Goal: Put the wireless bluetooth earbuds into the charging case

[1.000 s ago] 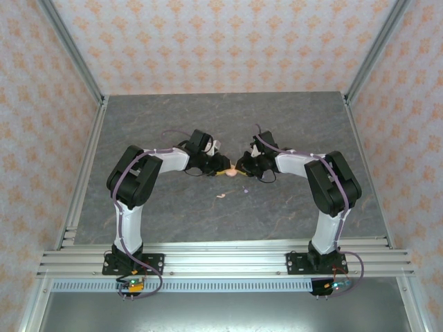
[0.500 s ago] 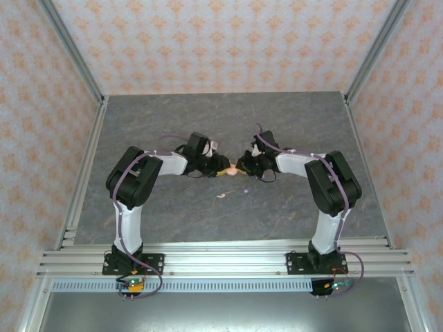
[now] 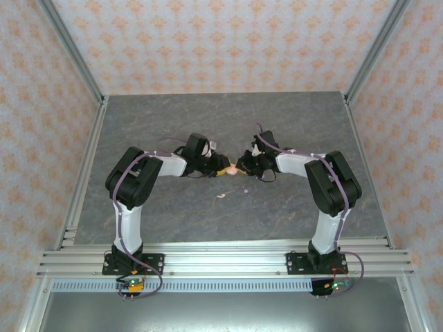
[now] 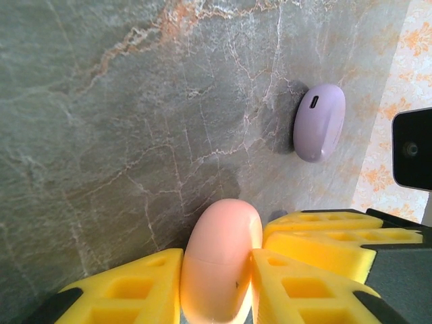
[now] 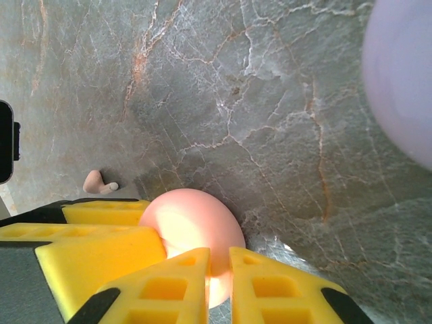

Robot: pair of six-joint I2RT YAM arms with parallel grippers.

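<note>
- One table (image 3: 208, 117), grey marble look, with patterned walls around it.
- Two arms: left arm (image 3: 131, 181) and right arm (image 3: 332, 181). Both reach in and meet near the middle of the table.
- Two grippers, nose to nose. The left gripper (image 4: 216, 264) has its yellow fingers (image 4: 131, 290) pressed on both sides of the pink case (image 4: 223, 233), so it's clamped on it with just the case's width between the jaws.
- The right gripper (image 5: 216, 264) is nearly closed and pinches the same pink case from the other end. In that wrist view the case bulges out past its fingertips (image 5: 266, 283).
- Two cases, pink and lavender. From above, the pink one sits between the two grippers, low over the table, but whether it touches the table is hard to tell.
- The lavender case (image 4: 318, 123) lies on the table by itself, a bit ahead of the left gripper, port side showing.
- Both cases look shut, so what's inside can't be seen.
- Two earbuds show up loose on the table, both out of the cases. The salmon earbud (image 3: 221, 196) is just nearer the bases than the grippers, and the lavender earbud (image 3: 245, 189) is a tiny speck just right of it.
- The right wrist view catches the salmon one lying just past the left gripper's fingers.
</note>
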